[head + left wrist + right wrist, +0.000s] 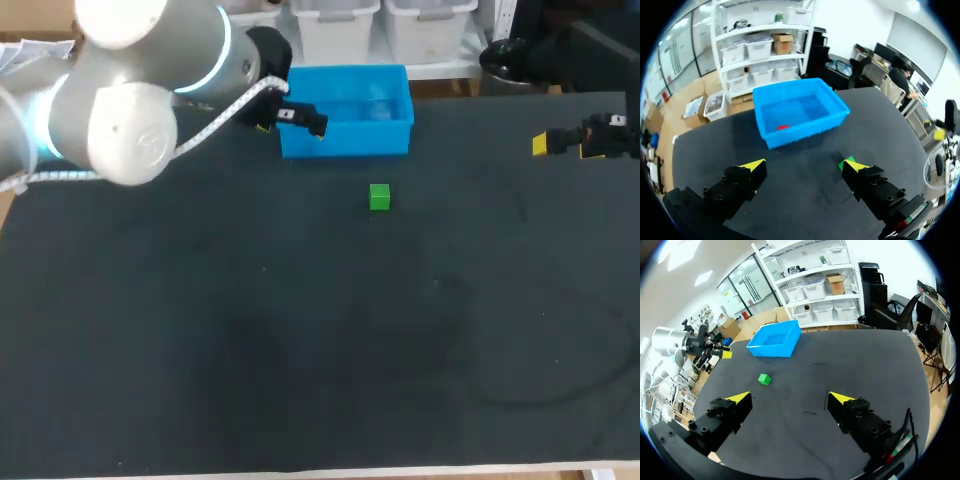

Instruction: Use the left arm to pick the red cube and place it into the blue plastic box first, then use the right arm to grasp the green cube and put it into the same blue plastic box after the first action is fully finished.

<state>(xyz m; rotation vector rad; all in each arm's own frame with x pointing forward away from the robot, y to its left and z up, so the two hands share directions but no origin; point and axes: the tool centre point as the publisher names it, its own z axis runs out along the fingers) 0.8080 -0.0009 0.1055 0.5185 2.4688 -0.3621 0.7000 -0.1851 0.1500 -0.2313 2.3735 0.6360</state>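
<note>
Left gripper (805, 165) wide open, empty, before blue plastic box (805, 132) holding small red cube (783, 127): released, I judge. Right gripper (790, 397) open, empty, clear of small green cube (379, 197).

The table (300, 350): matt black, cloth-like covering. The blue plastic box (345, 137) has smooth, faintly glossy walls; the green cube (379, 197) looks matt. Shell of the left arm (130, 120): smooth, glossy.
</note>
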